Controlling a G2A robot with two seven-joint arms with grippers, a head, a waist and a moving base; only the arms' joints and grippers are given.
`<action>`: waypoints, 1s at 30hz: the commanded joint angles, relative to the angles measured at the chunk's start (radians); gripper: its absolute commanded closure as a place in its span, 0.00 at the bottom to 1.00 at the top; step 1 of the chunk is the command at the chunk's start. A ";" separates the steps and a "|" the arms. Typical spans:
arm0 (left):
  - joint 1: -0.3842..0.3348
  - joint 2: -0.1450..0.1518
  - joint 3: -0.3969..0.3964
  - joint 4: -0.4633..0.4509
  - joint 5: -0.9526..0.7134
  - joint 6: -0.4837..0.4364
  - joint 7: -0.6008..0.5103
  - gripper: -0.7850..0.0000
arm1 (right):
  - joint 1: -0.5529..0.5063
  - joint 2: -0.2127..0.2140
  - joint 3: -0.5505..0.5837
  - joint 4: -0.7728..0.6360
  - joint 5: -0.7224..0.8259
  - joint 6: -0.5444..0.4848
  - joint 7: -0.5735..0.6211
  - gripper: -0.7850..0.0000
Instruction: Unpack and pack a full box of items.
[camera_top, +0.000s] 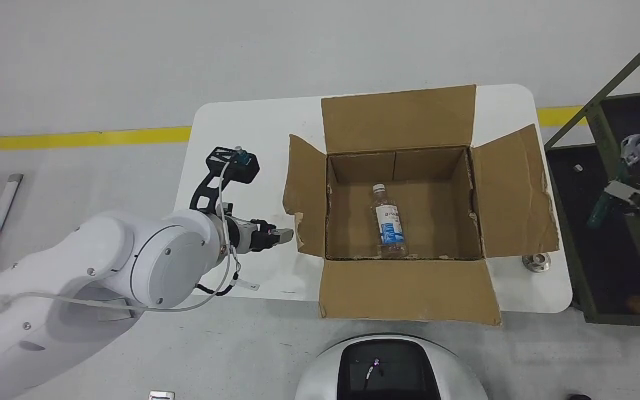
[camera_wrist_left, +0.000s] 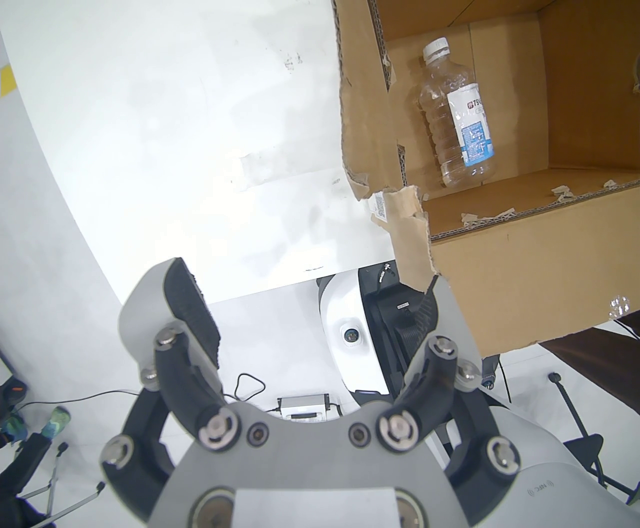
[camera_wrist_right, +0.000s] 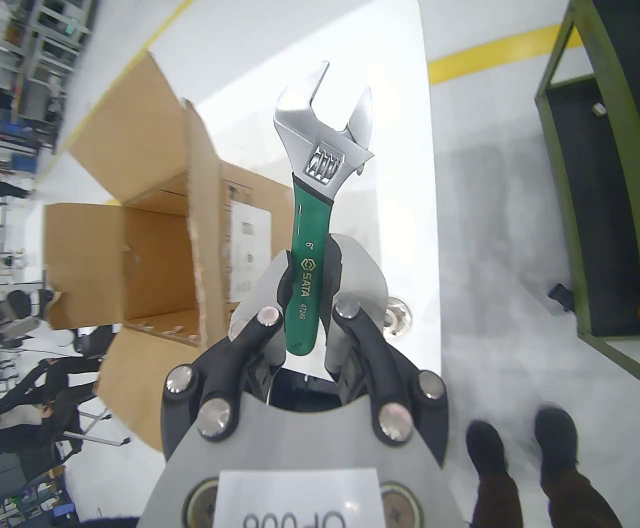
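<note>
A box (camera_top: 400, 120) sits on the white bench (camera_top: 240, 130), 4 flaps spread, 1 bottle (camera_top: 390, 225) lying on its floor (cap toward the far wall). The left tool (camera_top: 283, 237) is just beside 1 flap. The right tool (camera_top: 620, 188) holds a wrench (camera_top: 603, 211) over a dark rack (camera_top: 590, 270).

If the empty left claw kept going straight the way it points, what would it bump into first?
Probably the torn side flap of the cardboard box, just ahead of the open left gripper; depth is hard to judge.
</note>
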 joint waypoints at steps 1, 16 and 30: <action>0.000 0.000 0.000 0.000 0.000 0.000 0.000 0.00 | 0.004 0.000 0.043 0.001 0.137 -0.032 -0.009 1.00; 0.000 0.000 0.000 0.000 0.000 0.000 0.000 0.00 | 0.097 0.034 -0.254 -0.051 0.400 -0.019 0.010 1.00; 0.000 0.000 0.000 0.000 0.000 0.000 0.000 0.00 | 0.214 0.049 -0.571 0.033 0.171 0.043 -0.048 1.00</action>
